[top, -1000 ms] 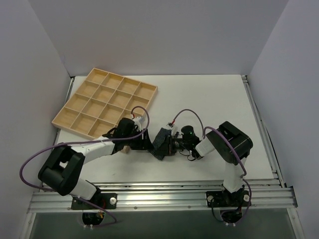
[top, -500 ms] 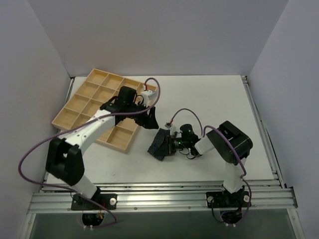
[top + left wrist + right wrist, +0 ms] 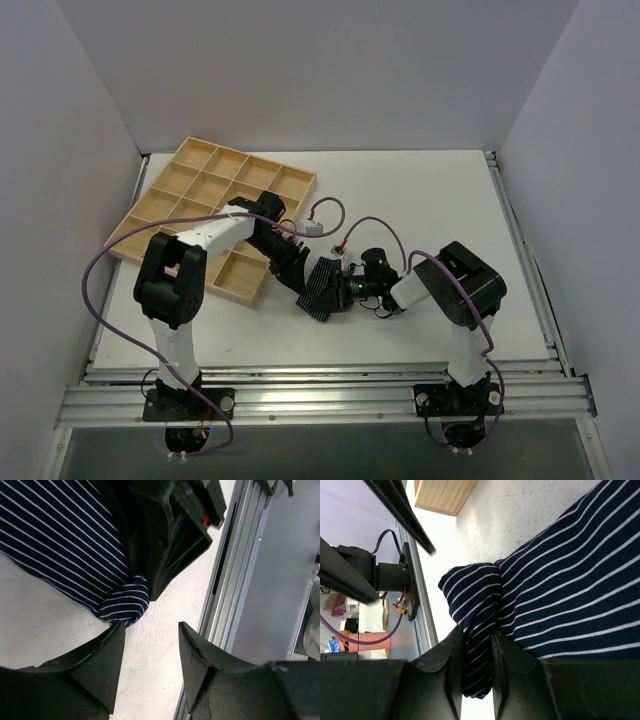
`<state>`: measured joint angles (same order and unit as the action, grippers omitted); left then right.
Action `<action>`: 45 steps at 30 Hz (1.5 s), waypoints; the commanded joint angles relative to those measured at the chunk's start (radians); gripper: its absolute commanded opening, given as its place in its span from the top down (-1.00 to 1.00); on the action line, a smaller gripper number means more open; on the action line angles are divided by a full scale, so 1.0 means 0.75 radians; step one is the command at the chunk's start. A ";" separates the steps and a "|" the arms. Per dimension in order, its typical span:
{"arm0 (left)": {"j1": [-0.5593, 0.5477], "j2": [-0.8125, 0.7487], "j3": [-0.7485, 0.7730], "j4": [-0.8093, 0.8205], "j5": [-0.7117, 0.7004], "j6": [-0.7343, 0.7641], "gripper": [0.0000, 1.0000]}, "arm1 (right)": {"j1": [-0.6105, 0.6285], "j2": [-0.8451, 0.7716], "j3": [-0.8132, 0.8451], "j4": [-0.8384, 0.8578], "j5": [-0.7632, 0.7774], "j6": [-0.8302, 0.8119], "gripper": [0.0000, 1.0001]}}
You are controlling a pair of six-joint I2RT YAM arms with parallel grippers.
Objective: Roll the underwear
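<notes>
White tabletop carries a wooden compartment tray [image 3: 160,205] at far left; beside it the left gripper [image 3: 290,270] hovers, jaws apart, at the edge of the underwear [image 3: 320,292] mid-table. This cloth looks soft, light and floppy, best pinched at a folded edge, and its long axis runs diagonally, far-right to near-left. On its right, the right gripper [image 3: 347,287] is clamped on a fold.

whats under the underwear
The underwear lies on the white table, beside the wooden tray, not on it. One folded edge is pinched in the right gripper. Whatever is under its middle is covered by the cloth itself.
</notes>
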<state>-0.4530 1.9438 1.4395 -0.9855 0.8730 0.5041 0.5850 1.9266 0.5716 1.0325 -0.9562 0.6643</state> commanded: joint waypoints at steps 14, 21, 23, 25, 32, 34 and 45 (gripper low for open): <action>-0.032 -0.015 -0.138 0.351 -0.041 -0.077 -0.13 | 0.012 0.092 -0.085 -0.378 0.111 -0.115 0.78; -0.044 0.002 -0.169 0.385 -0.021 -0.093 -0.16 | 0.010 0.088 -0.083 -0.383 0.119 -0.117 0.79; -0.050 0.002 -0.179 0.402 -0.011 -0.099 -0.17 | 0.012 0.088 -0.083 -0.383 0.123 -0.119 0.78; -0.059 0.004 -0.197 0.422 0.000 -0.110 -0.17 | 0.012 0.090 -0.081 -0.387 0.125 -0.119 0.78; -0.065 0.014 -0.228 0.469 -0.027 -0.159 0.15 | 0.012 0.072 -0.083 -0.395 0.146 -0.113 0.77; -0.065 0.065 -0.187 0.429 -0.080 -0.185 0.41 | 0.012 0.037 -0.089 -0.413 0.174 -0.111 0.72; -0.102 0.202 -0.062 0.285 -0.178 -0.214 0.74 | 0.016 -0.300 -0.114 -0.626 0.506 -0.102 0.29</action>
<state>-0.5274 2.0613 1.3674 -0.7521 0.8368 0.3347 0.6022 1.7294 0.5301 0.8009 -0.7536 0.6468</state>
